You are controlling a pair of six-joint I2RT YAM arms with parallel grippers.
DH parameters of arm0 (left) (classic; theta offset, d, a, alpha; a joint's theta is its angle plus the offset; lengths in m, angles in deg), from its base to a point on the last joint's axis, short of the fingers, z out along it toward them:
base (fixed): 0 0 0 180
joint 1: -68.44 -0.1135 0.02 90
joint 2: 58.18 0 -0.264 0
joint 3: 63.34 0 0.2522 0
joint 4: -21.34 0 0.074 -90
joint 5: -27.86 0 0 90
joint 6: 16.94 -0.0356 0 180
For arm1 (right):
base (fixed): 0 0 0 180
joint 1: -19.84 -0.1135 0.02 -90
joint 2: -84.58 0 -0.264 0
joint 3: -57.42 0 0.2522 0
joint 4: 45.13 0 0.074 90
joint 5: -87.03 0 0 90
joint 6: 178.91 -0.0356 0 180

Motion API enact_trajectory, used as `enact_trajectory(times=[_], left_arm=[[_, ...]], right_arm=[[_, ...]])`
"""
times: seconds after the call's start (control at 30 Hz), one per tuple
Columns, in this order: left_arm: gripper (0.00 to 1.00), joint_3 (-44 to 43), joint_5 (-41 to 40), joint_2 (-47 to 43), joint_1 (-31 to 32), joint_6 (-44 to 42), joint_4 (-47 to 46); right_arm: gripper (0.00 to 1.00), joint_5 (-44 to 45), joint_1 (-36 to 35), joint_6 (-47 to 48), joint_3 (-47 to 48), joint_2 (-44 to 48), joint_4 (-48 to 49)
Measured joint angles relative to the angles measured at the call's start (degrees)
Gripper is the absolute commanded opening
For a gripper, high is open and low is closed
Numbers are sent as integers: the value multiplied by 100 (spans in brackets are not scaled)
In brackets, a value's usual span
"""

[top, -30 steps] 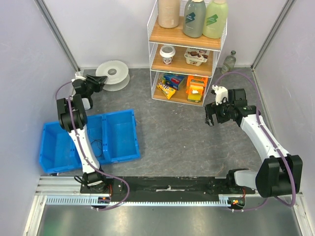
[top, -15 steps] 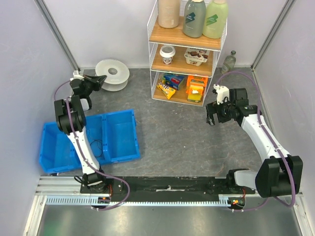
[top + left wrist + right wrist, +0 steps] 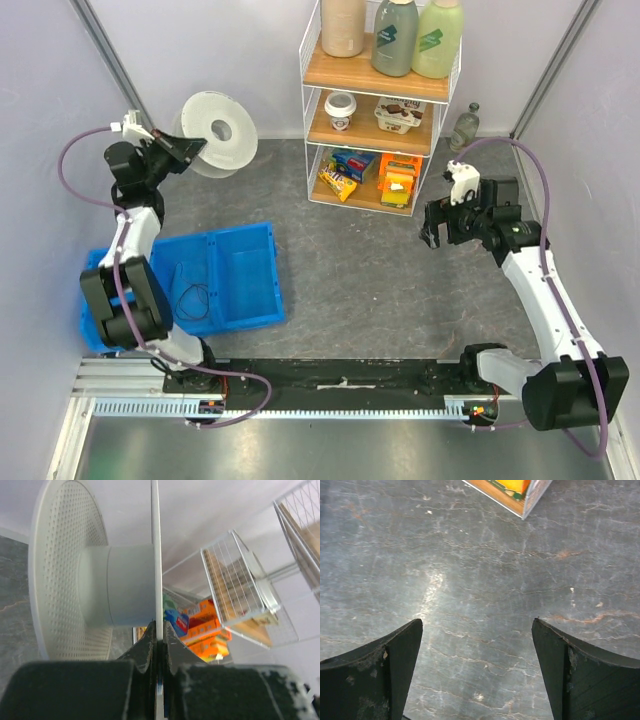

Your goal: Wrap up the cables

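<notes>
I'm pinching the white spool (image 3: pixel 215 122) by its rim in my left tool (image 3: pixel 192 148), black cable (image 3: pixel 190 297) lying nearer, apart, in the blue bin (image 3: pixel 248 282), right tool (image 3: pixel 432 236) hanging wide open.

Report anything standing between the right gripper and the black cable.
Only the walls of the blue bin: the cable lies inside it, away from the open right gripper. Nothing else visible stands between them.

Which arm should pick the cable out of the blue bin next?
Right, probably: the right gripper is open and empty; the left gripper, nearer the cable, is shut on the spool.
</notes>
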Motion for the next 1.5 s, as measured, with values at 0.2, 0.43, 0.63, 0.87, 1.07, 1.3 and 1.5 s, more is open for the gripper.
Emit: enact_trajectory(times=[0.2,0.43,0.63,0.87,1.07,1.3,1.5], left_arm=[[2,385,678,-1591,0,-1687,1661],[2,319,1834,-2959,251,-4566,4216],[2,125,1862,-3512,1639,-7055,6378],[2,125,883,-3259,3797,-7893,6690],[2,129,-291,-2374,4948,-7949,5877],[2,120,-848,-1360,5425,-8157,5016],[3,-455,-826,-304,5421,-8548,4946]], right_arm=[[98,-407,0,-400,-4,466,50],[98,-662,0,-785,-221,1226,409],[98,-802,0,-1019,-446,1381,494],[98,-916,0,-1134,-452,1357,586],[98,-734,2,-1130,-452,1290,570],[98,-612,2,-1021,-459,1268,562],[98,-612,2,-866,-649,1226,546]])
